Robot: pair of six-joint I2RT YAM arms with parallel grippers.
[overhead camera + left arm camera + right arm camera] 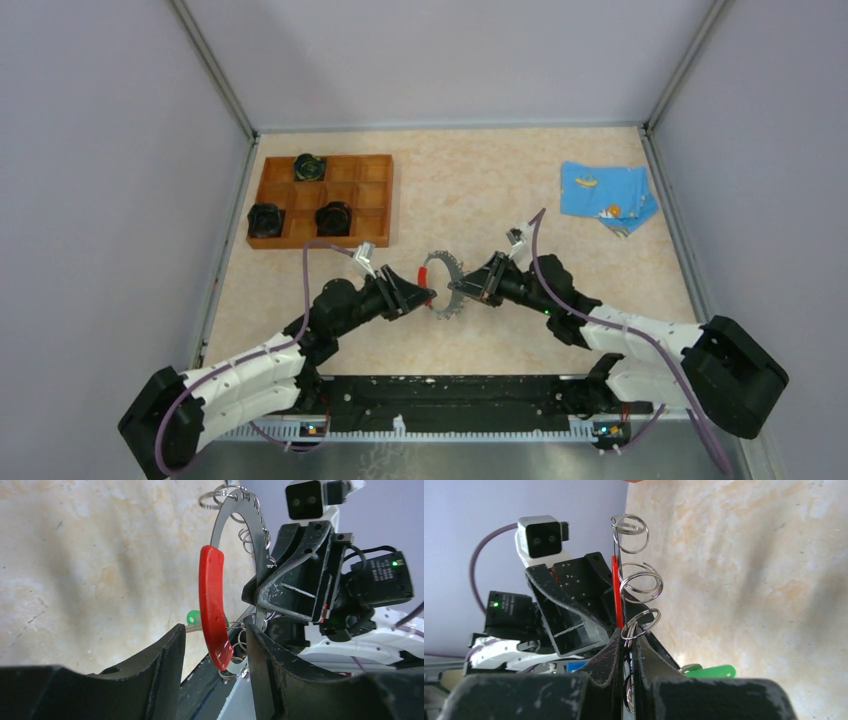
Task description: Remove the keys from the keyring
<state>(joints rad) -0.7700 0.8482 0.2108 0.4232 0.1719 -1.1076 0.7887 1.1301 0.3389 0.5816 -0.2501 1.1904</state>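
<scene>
Right end effector [628, 640] clamps the keyring [258, 535] above the table [500, 180] — left end effector [215, 629] open astride its red section [212, 595]; key removal underway — next, pinch the 1 visible green-headed key [709, 671], slide it off

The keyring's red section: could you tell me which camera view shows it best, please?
The left wrist view: the red section is large, sharp and broadside. The right wrist view catches it only edge-on, a thin red line, and the top view shows a small red fleck.

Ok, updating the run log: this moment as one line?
left pincer: open, straddling red section | right pincer: shut on keyring | key: green head near ring
</scene>
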